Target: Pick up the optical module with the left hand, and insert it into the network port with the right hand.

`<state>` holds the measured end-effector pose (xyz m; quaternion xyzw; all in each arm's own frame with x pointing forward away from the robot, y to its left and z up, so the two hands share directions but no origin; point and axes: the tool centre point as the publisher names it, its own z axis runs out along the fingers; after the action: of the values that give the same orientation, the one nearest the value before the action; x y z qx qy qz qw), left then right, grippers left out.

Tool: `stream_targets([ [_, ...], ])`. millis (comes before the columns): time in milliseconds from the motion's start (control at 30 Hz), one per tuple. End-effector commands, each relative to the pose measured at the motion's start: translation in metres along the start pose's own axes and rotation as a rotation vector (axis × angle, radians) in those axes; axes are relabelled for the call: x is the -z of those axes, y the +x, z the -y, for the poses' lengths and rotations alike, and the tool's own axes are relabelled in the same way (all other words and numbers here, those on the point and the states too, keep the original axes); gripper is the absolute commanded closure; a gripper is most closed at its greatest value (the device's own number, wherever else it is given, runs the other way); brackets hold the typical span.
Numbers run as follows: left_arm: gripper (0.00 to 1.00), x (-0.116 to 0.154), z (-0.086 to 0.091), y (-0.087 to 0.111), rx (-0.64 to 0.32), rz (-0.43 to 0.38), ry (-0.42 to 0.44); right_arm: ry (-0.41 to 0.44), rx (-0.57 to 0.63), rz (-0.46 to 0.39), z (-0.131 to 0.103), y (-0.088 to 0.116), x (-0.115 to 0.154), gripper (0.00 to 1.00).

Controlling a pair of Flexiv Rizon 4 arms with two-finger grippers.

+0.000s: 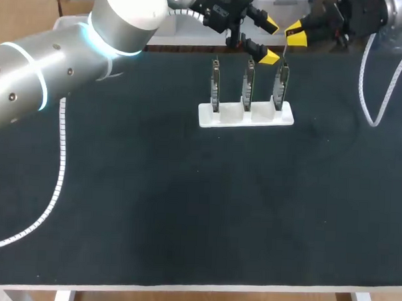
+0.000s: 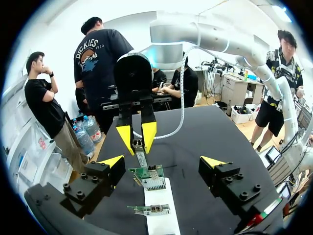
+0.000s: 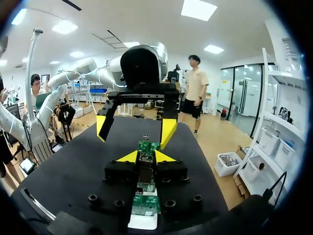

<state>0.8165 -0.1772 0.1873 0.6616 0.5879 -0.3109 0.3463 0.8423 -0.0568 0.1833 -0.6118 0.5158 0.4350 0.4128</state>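
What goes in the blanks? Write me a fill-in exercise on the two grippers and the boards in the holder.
The white holder carries ___ upright boards.
The right gripper is ___ on the optical module.
The fingers of the left gripper stand ___, with nothing held between them.
Missing words: three; shut; open.

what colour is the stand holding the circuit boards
The stand is white; the head view shows it best.
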Motion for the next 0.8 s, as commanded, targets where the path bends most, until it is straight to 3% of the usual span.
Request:
stream_targets([
  [33, 0.00, 0.000, -0.002, 0.000, -0.002, -0.003, 0.005, -0.187, -0.004, 0.010, 0.007, 0.001, 0.002, 1.00],
  [400, 0.00, 0.000, -0.002, 0.000, -0.002, -0.003, 0.005, -0.191, -0.011, 0.001, -0.006, 0.002, 0.012, 1.00],
  [800, 0.00, 0.000, -0.002, 0.000, -0.002, -0.003, 0.005, -0.236, -0.014, 0.002, -0.010, 0.007, 0.003, 1.00],
])
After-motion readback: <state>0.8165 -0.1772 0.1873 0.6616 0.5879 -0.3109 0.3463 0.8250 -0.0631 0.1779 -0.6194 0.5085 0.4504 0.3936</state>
